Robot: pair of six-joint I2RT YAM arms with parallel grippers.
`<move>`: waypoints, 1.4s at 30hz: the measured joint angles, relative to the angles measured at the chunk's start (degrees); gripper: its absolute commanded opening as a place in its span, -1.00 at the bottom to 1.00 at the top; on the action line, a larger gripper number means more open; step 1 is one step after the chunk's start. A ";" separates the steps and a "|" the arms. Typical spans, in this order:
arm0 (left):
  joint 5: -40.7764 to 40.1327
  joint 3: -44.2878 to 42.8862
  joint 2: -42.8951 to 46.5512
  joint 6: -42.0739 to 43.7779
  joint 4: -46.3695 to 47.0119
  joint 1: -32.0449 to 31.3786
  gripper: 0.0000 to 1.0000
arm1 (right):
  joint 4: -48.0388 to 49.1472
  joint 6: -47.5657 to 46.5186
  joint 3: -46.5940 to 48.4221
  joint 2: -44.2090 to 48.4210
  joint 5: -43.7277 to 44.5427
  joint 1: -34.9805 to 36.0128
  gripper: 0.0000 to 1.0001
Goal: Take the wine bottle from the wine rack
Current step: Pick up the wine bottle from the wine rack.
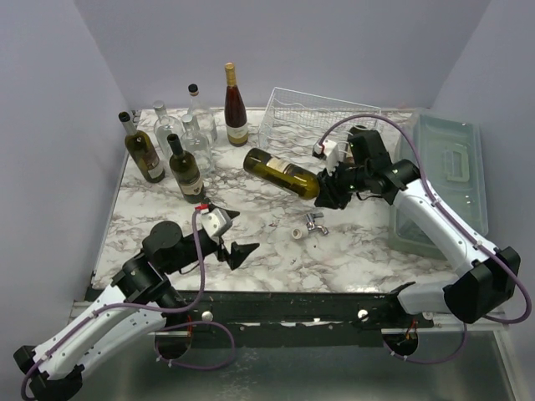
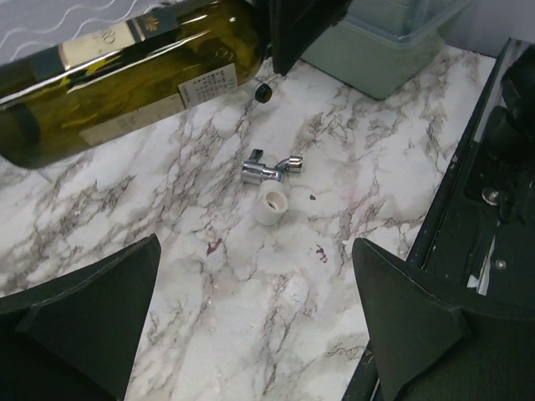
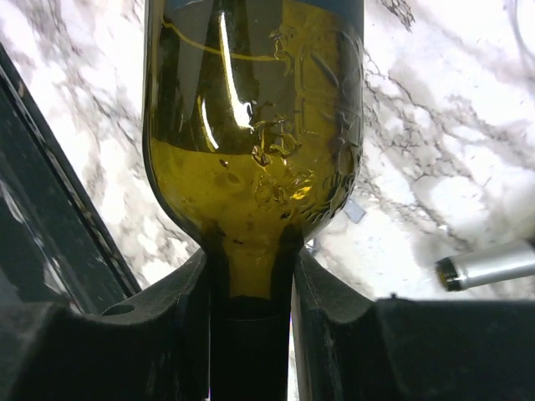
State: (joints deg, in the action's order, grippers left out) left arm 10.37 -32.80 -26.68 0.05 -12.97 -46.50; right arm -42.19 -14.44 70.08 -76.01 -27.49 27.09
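An olive-green wine bottle (image 1: 280, 171) with a cream label hangs level above the marble table (image 1: 267, 251), just in front of the white wire wine rack (image 1: 313, 117) and outside it. My right gripper (image 1: 328, 189) is shut on the bottle's neck (image 3: 249, 276), and the bottle's shoulder fills the right wrist view. The bottle's body (image 2: 117, 75) also crosses the top of the left wrist view. My left gripper (image 1: 231, 236) hovers open over the table's front left, holding nothing, well apart from the bottle.
Several upright bottles (image 1: 180, 142) stand at the back left. A translucent grey-green lidded bin (image 1: 443, 180) lies along the right side. A small chrome tap (image 1: 314, 222) and a white cap (image 1: 298, 235) lie mid-table.
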 measured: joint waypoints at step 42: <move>-2.32 -1.46 -32.37 39.04 21.05 -7.63 0.97 | -16.17 -13.40 8.59 -11.21 -1.01 11.08 -1.00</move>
State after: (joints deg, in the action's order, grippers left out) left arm 8.05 -34.26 -59.05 39.09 8.08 -54.13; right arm -58.37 -27.83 78.67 -87.22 -28.49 38.17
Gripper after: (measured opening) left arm 0.986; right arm 0.362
